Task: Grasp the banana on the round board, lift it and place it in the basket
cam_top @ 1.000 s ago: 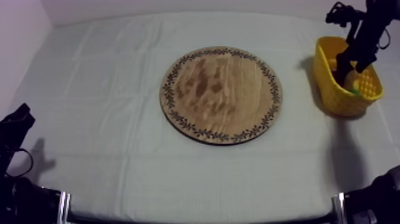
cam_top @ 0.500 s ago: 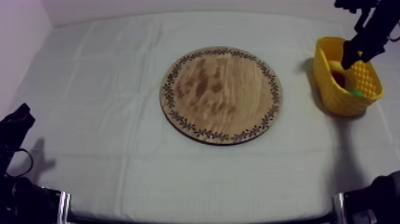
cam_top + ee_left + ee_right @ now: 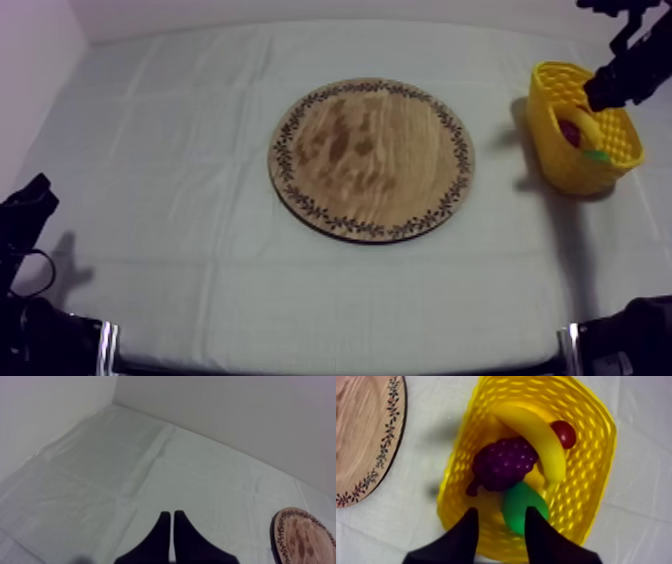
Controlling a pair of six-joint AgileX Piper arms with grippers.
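Now the banana (image 3: 538, 438) lies in the yellow basket (image 3: 598, 466), against the grapes (image 3: 503, 463). My right jaws hang half open and empty above it; my left jaws sit clenched on nothing over the surface (image 3: 100, 476).

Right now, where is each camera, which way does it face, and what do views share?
Top view: above the table, slanting down on wooden board and yellow basket; left gripper low, right gripper over basket.
Left wrist view: left arm, facing across table toward board; shut fingers.
Right wrist view: right arm, facing down into basket at banana; open fingers.
Shared: board in all three.
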